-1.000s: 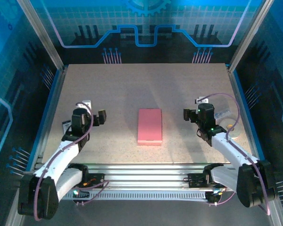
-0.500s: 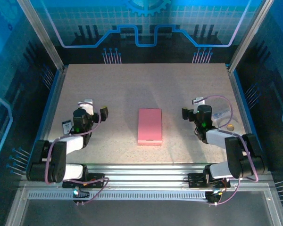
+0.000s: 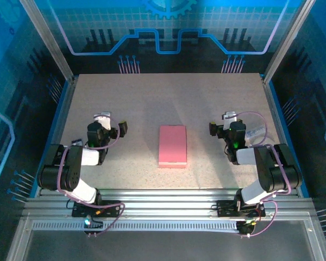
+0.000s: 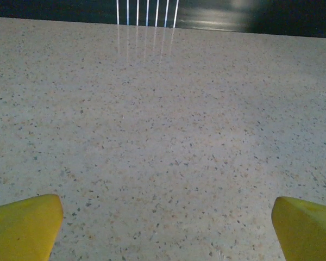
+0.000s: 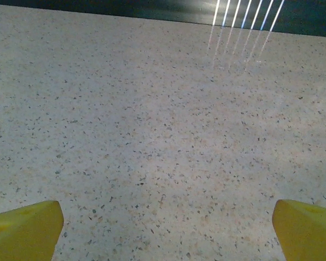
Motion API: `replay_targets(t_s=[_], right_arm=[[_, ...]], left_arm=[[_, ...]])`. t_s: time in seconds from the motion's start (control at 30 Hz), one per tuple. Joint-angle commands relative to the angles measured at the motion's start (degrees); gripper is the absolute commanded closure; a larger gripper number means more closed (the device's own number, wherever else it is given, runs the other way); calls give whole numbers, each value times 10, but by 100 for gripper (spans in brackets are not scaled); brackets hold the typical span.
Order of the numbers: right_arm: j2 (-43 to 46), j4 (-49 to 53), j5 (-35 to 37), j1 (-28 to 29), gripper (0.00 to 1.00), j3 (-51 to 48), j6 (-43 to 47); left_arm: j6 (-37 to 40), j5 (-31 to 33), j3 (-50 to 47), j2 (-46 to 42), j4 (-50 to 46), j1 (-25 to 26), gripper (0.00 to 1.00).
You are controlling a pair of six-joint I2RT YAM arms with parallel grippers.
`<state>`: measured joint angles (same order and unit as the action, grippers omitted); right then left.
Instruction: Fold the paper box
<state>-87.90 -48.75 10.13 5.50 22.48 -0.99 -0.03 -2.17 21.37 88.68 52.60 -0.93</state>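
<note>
From above, one pink paper box lies flat in the middle of the table. It looks closed, though that is hard to tell from so high. The two wrist cameras see speckled table top between yellow fingertips. The box sits between two grippers, well apart from both. The left gripper and right gripper are spread wide, holding nothing.

Seen from above, the table is evenly and softly lit, with only faint shadows, while the walls around it sit dark with a blue glow. From the wrists the speckled top is sharp, white streaks glare at its far edge, and the yellow fingertips look blurred
</note>
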Motion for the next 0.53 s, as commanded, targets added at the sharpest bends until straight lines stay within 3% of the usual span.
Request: replay_targets(t_s=[0.0, 0.5], right_arm=[[-3, -36, -3, -9, 0, -3, 8], [-3, -34, -5, -8, 0, -2, 8]], left_arm=[[-1, 8, 9, 0, -7, -7, 1], [5, 4, 7, -1, -3, -2, 1]])
